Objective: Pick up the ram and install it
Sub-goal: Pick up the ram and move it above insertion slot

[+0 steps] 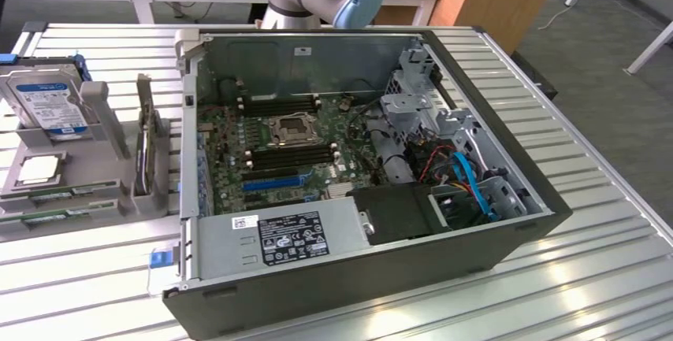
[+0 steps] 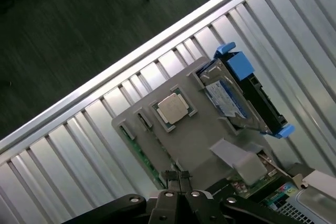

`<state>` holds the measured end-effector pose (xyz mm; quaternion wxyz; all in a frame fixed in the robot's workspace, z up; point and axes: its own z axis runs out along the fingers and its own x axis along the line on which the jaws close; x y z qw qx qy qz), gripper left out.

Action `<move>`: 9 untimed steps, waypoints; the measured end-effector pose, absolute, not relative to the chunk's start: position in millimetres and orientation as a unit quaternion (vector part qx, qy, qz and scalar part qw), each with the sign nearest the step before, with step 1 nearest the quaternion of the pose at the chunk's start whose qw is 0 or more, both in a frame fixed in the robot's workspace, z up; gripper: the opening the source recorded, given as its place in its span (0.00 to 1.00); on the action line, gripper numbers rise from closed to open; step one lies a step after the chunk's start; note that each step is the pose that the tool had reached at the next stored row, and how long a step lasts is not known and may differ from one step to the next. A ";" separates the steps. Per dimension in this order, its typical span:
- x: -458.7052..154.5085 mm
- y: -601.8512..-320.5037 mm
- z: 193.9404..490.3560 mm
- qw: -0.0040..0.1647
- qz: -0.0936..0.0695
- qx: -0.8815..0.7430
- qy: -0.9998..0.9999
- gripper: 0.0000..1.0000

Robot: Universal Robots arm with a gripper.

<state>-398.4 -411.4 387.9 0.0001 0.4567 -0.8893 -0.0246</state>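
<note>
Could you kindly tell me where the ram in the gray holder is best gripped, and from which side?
Probably its exposed long top edge, near the middle, coming straight down from above. The ram seems to stand on edge in the gray holder, so only that thin edge is free.

An open computer case (image 1: 368,286) lay on its side on the slatted metal desk (image 1: 589,278), its motherboard (image 1: 236,176) facing up with a processor socket (image 1: 289,129) near the middle. A labelled power supply (image 1: 284,239) sat inside. At the exterior view's left, a grey holder (image 2: 205,140) carried a blue-framed hard drive (image 2: 226,98) and a processor chip (image 2: 172,107).
</note>
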 end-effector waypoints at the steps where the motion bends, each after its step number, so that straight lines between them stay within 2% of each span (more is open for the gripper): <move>1: -398.4 -411.4 387.9 0.000 -0.025 0.461 -0.887 0.10; 9: -398.4 -411.4 387.9 0.001 -0.025 0.493 -0.870 0.10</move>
